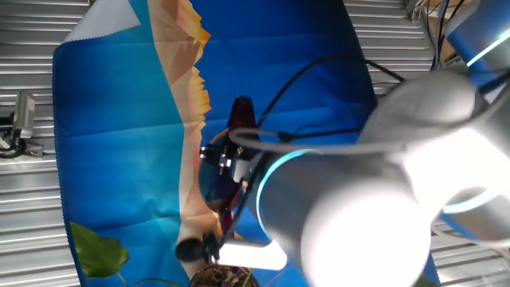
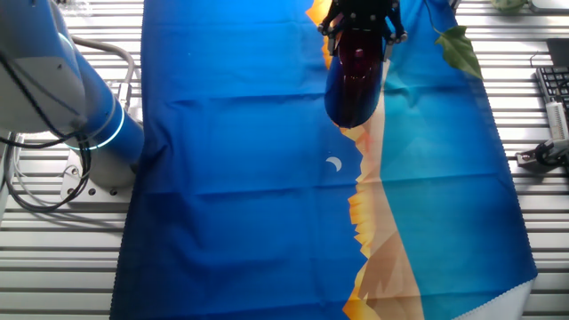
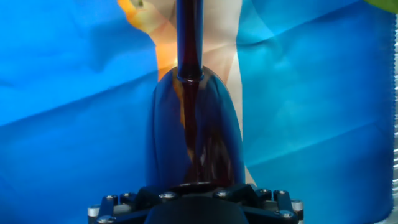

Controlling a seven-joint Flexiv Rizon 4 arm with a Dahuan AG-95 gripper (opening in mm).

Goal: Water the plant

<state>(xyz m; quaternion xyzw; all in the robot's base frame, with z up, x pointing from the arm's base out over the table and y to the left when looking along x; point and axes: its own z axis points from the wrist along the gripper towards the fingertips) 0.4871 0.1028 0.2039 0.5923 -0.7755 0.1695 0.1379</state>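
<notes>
Plant (image 1: 100,251) cropped at frame edge, tool (image 3: 196,202) fingertips behind watering vessel (image 3: 196,143)

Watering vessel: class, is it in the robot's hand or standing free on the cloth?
Standing free on the cloth. The hand view shows the dark red watering vessel in front of the hand, spout away; the other fixed view shows the hand open over it.

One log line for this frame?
tool: open over can | can: standing on cloth | plant: at edge | pour: not seen

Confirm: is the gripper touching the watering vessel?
Not touching. The other fixed view shows the gripper open over the dark red watering vessel, standing on the cloth.
</notes>
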